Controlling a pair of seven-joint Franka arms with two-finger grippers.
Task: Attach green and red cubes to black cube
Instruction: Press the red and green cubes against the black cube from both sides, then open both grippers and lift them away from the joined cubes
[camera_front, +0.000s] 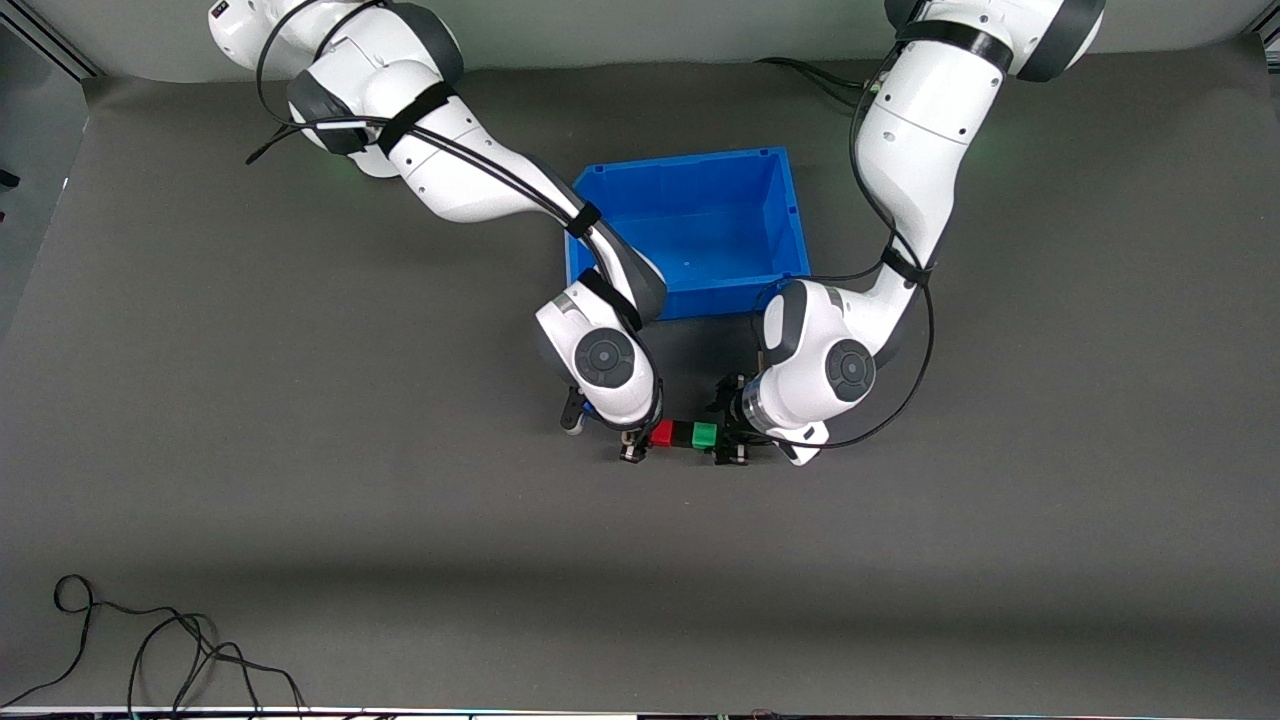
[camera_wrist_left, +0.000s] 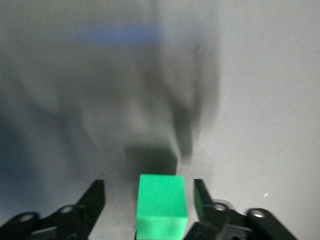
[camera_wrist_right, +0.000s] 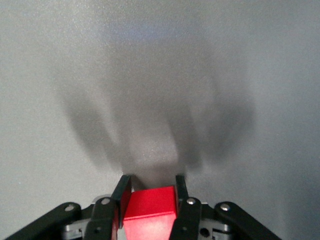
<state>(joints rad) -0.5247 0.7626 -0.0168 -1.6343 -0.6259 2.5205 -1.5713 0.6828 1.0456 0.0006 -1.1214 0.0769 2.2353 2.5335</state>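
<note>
A red cube, a black cube and a green cube sit joined in a row, just above the grey mat. My right gripper is shut on the red cube; its fingers press both sides. Around the green cube my left gripper stands open, with a gap between each finger and the cube. Neither wrist view shows the black cube, which is hidden by the coloured cubes.
An empty blue bin stands farther from the front camera than the cubes, between the two arms. A loose black cable lies near the table's front edge at the right arm's end.
</note>
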